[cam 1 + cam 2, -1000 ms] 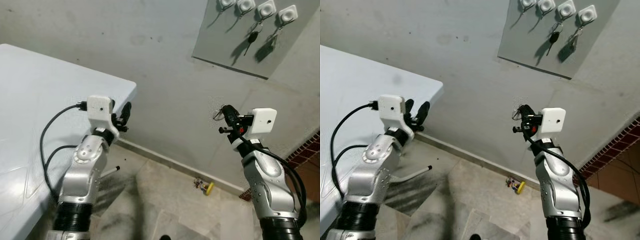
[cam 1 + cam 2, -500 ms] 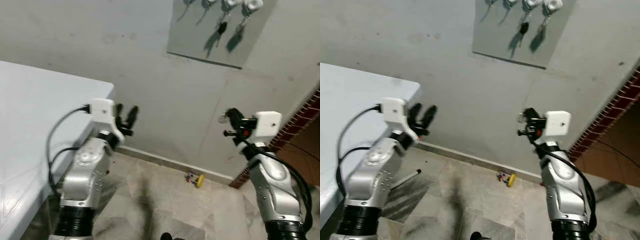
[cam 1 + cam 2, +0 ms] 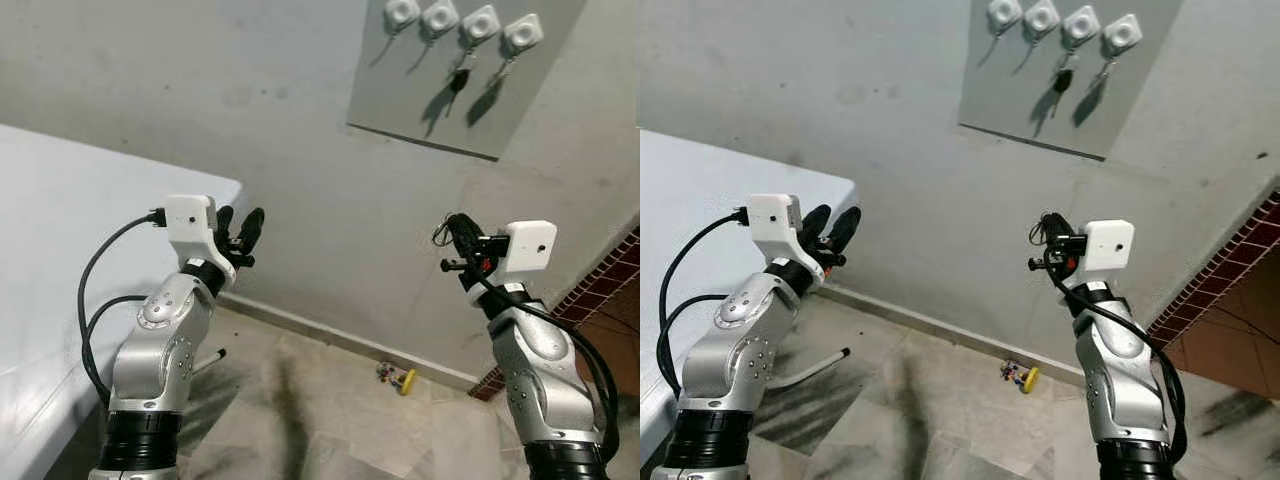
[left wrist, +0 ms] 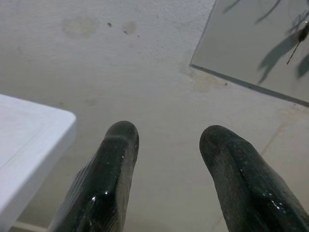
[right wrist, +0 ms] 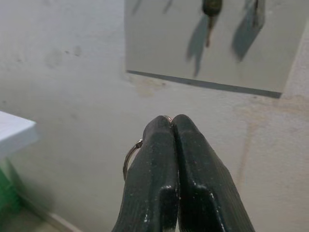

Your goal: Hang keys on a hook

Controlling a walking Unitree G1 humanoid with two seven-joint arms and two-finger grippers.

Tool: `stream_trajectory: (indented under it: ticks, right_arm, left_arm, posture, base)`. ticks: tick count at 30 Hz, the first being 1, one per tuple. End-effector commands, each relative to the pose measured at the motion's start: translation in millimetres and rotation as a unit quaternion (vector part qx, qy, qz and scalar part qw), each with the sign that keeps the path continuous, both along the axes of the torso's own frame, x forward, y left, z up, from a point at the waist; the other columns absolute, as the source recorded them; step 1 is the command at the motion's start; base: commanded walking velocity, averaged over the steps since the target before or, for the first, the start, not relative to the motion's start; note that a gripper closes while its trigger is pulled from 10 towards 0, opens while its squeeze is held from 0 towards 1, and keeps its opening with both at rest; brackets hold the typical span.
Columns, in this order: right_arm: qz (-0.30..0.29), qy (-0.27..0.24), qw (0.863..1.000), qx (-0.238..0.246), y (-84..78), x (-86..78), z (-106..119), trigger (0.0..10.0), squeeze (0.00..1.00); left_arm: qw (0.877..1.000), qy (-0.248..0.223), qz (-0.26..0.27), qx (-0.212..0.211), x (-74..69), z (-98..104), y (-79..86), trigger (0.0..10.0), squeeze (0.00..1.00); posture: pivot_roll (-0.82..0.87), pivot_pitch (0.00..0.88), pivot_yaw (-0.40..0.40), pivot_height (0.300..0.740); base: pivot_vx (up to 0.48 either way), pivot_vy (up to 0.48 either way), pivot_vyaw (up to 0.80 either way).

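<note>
Right wrist view shows the right gripper (image 5: 173,126) pinched tight on a thin metal key ring (image 5: 129,157) — carrying step, judging by the hook board (image 3: 470,75) well above it. Next move calls for lifting the ring to a free white hook (image 3: 401,12). Left gripper (image 3: 239,228) is raised, fingers spread, empty.

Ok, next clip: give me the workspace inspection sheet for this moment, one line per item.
Surface: white table on the robot's left, nothing seen on it.
Job's things: key ring pinched in the right gripper; grey wall board with four white hooks, two right ones carrying keys.
Clutter: small yellow object on the floor by the wall.
Grippers: right gripper shut on the key ring, below the board; left gripper open, empty.
Cables: black cable looping off the left wrist.
Surroundings: plastered wall, tiled floor.
</note>
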State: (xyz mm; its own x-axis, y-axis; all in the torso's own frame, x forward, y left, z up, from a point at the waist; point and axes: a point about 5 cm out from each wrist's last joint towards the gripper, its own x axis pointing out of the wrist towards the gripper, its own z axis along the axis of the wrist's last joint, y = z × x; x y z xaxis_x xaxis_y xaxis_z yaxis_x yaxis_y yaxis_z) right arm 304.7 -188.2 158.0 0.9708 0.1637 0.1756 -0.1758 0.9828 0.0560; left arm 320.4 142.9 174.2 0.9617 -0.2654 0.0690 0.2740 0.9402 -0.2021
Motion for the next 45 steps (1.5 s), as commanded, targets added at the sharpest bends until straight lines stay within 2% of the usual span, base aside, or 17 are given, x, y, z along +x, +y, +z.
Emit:
stream_trajectory:
  ticks: [1, 45]
  right_arm:
    - [0.005, -0.009, 1.0, 0.001, 1.4, -0.7, 3.7, 10.0, 0.0]
    - [0.019, -0.007, 1.0, -0.003, 2.4, -0.8, 3.7, 10.0, 0.0]
  left_arm:
    - [1.0, 0.006, 0.01, -0.001, 1.0, -0.3, 4.9, 10.0, 0.0]
    - [1.0, 0.006, 0.014, -0.009, 3.8, 0.9, 7.3, 10.0, 0.0]
  posture:
    - [0.04, 0.061, -0.044, 0.74]
    - [0.04, 0.048, -0.058, 0.74]
  base:
    - [0.296, 0.0, 0.0]
    - [0.329, 0.0, 0.0]
